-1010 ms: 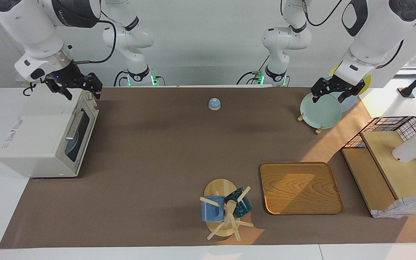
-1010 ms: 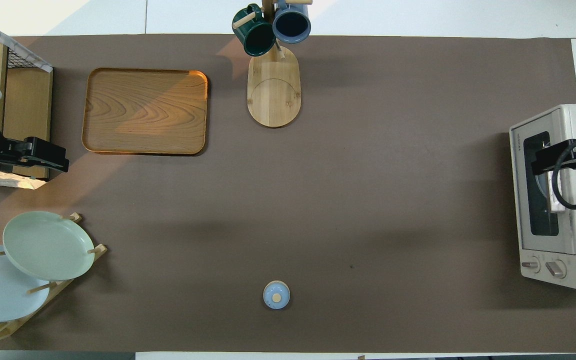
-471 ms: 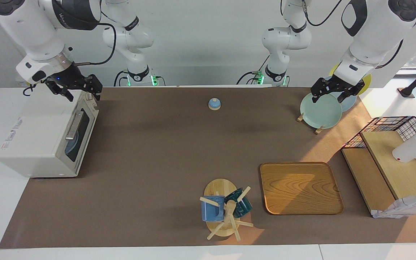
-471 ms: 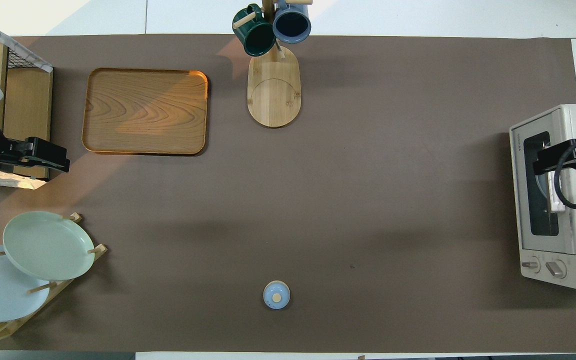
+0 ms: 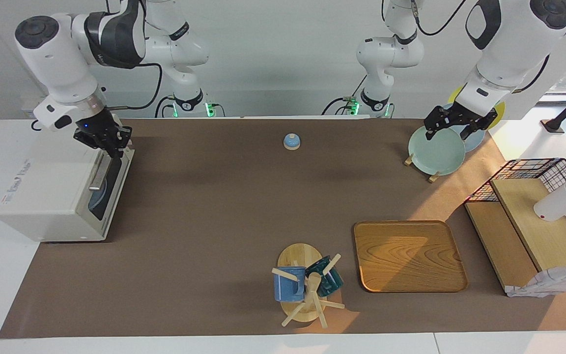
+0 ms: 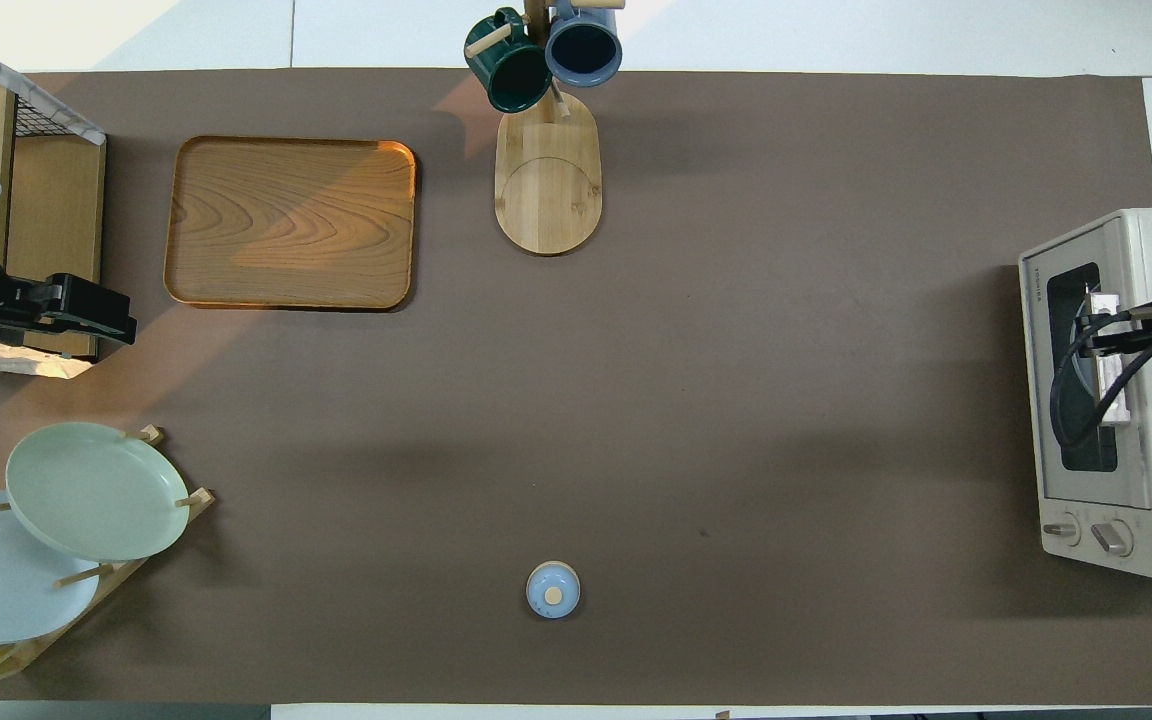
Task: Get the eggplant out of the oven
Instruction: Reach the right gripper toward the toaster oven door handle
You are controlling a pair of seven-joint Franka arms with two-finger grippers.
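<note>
The off-white oven (image 5: 47,187) stands at the right arm's end of the table, and it also shows in the overhead view (image 6: 1136,235). Its dark glass door is shut, with the metal bar handle (image 5: 97,177) across the front. The eggplant is hidden; only a bluish plate shows through the glass. My right gripper (image 5: 108,142) is closing, turned fingers-down over the door's top edge, at the handle's end nearer the robots (image 6: 1101,335). My left gripper (image 5: 449,132) is open and empty over the plate rack and waits there.
A rack with green, blue and yellow plates (image 5: 435,150) stands under the left gripper. There is also a small blue bell (image 5: 291,141), a wooden tray (image 5: 408,255), a mug tree with two mugs (image 5: 305,285) and a wire shelf with wooden boards (image 5: 533,216).
My right gripper has turned its wrist and come down from over the oven's top corner to the door's top edge by the handle. The left arm has not moved.
</note>
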